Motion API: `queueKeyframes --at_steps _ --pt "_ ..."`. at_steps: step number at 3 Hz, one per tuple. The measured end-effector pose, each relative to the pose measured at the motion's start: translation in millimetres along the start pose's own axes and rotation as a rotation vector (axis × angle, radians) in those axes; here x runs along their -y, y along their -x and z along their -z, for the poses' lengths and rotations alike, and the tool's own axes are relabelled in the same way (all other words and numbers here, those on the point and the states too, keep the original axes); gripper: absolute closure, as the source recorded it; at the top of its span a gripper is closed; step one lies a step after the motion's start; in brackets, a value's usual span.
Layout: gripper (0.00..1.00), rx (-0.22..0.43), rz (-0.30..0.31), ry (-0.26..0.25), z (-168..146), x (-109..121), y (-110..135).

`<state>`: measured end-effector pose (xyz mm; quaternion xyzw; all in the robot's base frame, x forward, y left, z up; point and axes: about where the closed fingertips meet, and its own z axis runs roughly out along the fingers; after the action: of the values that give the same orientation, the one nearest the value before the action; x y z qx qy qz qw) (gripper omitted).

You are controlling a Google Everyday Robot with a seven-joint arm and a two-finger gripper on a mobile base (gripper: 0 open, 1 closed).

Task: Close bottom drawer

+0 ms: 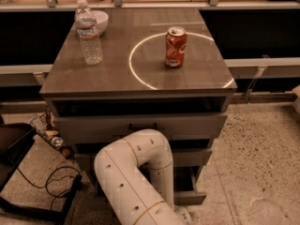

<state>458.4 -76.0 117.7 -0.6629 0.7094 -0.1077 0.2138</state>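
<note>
On the cabinet top a water bottle and a white bowl are noted rear left, and a red can right of centre. The white arm is bent before the drawers. The gripper, mostly hidden, is low by the bottom drawer, which is partly pulled out; whether the gripper is open cannot be told.

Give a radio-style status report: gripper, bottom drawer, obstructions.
Gripper hidden low behind the arm at frame bottom. Bottom drawer open, sticking out. Only the arm stands before it.
</note>
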Motion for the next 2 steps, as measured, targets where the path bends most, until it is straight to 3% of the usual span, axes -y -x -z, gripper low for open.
queueKeyframes --at_steps 2 --pt "1.00 0.011 0.002 -0.128 2.1 24.8 -12.5"
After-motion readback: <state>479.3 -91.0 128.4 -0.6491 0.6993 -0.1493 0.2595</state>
